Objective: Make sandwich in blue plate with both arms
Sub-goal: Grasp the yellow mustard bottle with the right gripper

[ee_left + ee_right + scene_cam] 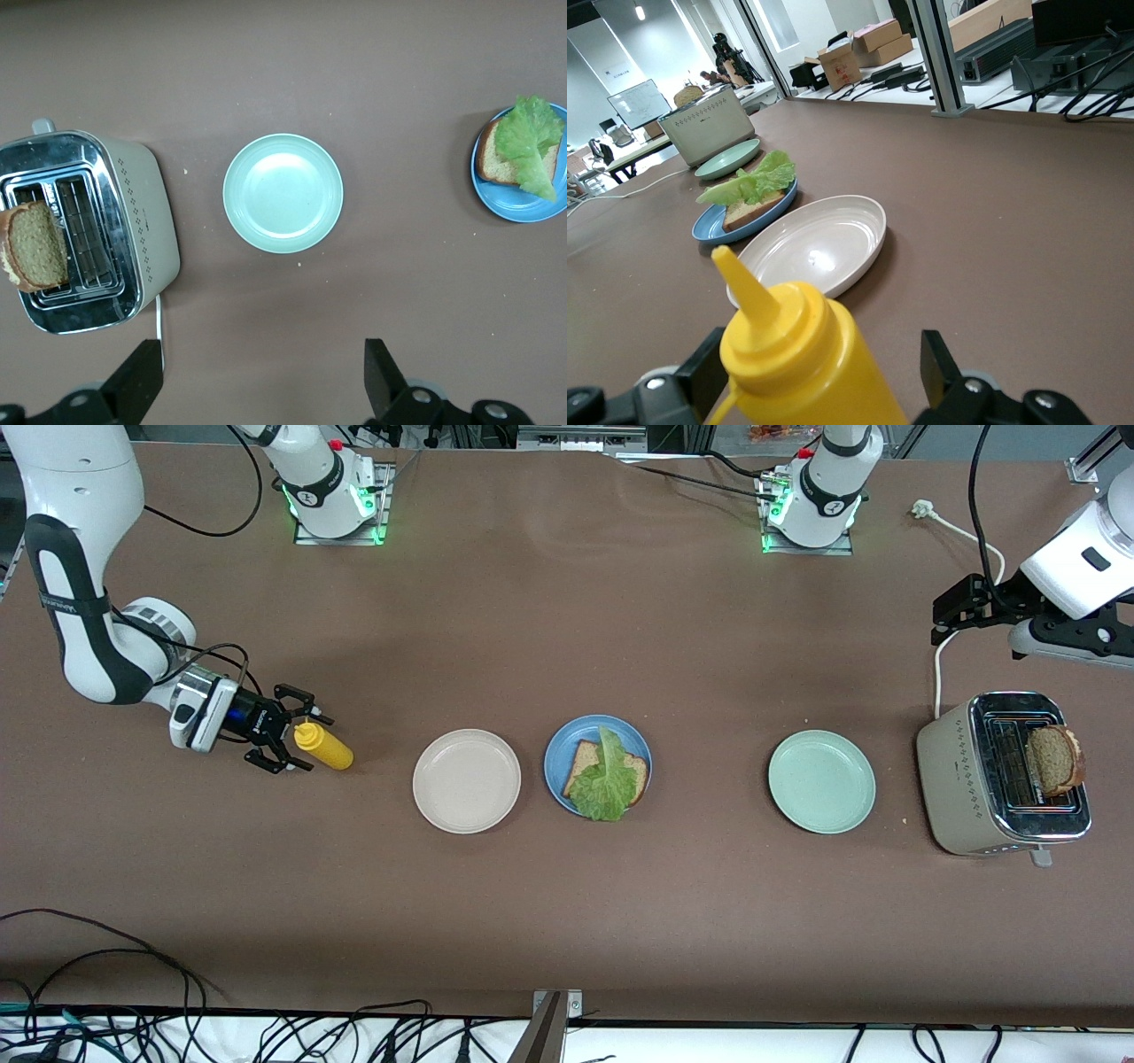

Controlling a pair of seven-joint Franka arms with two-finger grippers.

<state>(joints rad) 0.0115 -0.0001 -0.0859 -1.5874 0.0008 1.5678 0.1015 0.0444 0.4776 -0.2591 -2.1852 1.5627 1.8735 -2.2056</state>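
The blue plate sits mid-table with one brown bread slice on it and a lettuce leaf laid over that slice. A second slice sticks up out of the toaster at the left arm's end. My left gripper hangs open and empty over bare table beside the toaster, and shows in the left wrist view. My right gripper is low at the right arm's end, open, with a finger on either side of a yellow squeeze bottle.
A beige plate lies between the yellow bottle and the blue plate. A mint-green plate lies between the blue plate and the toaster. The toaster's white cord runs toward the left arm's base. Cables hang along the table edge nearest the camera.
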